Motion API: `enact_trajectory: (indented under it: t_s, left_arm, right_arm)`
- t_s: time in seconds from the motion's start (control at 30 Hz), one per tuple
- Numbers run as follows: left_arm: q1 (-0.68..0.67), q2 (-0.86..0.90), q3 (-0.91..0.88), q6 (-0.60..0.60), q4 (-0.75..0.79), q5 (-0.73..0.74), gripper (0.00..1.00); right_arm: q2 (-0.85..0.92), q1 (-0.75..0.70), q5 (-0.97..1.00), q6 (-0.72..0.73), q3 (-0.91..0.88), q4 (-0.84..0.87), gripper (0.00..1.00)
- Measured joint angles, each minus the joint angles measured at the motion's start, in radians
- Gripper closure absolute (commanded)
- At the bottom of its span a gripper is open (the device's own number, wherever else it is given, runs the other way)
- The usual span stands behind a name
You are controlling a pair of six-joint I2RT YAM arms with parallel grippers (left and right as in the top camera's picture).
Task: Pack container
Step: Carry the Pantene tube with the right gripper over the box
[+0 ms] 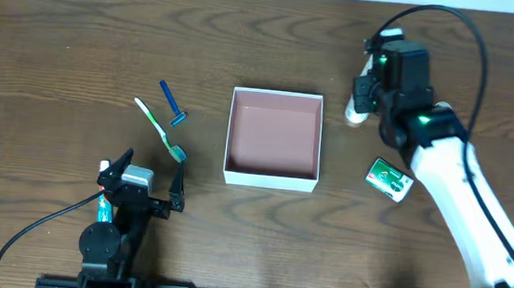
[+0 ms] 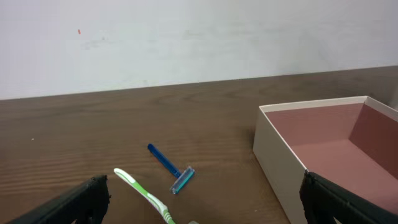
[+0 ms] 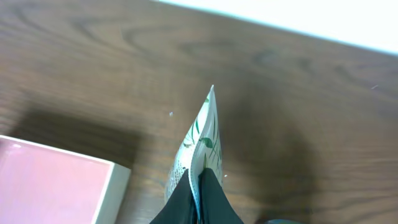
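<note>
The container (image 1: pixel 270 175) is a square white-walled box with a pinkish-brown floor at the table's middle, with nothing in it; it also shows in the left wrist view (image 2: pixel 280 155) and the right wrist view (image 3: pixel 115 186). My right gripper (image 1: pixel 362 95) is shut on a white tube with green leaf print (image 3: pixel 202 140), held right of the container's far right corner. My left gripper (image 1: pixel 147 170) is open and empty near the front left. A green-white toothbrush (image 1: pixel 159 128) and a blue razor (image 1: pixel 173 105) lie left of the container; the left wrist view shows the toothbrush (image 2: pixel 146 196) and the razor (image 2: pixel 171 168).
A small green and white box (image 1: pixel 390 180) lies right of the container. A white wall stands behind the table's far edge (image 2: pixel 186 43). A black cable runs from the left gripper.
</note>
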Motion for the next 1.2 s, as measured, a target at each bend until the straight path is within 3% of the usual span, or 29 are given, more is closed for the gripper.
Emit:
enact_trajectory:
  t_s: [0.2,0.43,0.7,1.2]
  left_arm:
    - [0.000,0.001,0.000,0.000,0.000,0.000,0.02]
    - [0.000,0.001,0.000,0.000,0.000,0.000,0.02]
    - [0.000,0.001,0.000,0.000,0.000,0.000,0.02]
    - [0.000,0.002,0.000,0.000,0.000,0.000,0.02]
  right_arm:
    - [-0.205,0.000,-0.069,-0.016,0.050,-0.045,0.98]
    - [-0.315,0.019,-0.350,-0.091,0.067,-0.018,0.98]
    - [-0.229,0.172,-0.536,-0.163,0.067,0.029,0.99]
    - [0.041,0.270,-0.557,-0.214,0.066,0.153,0.99]
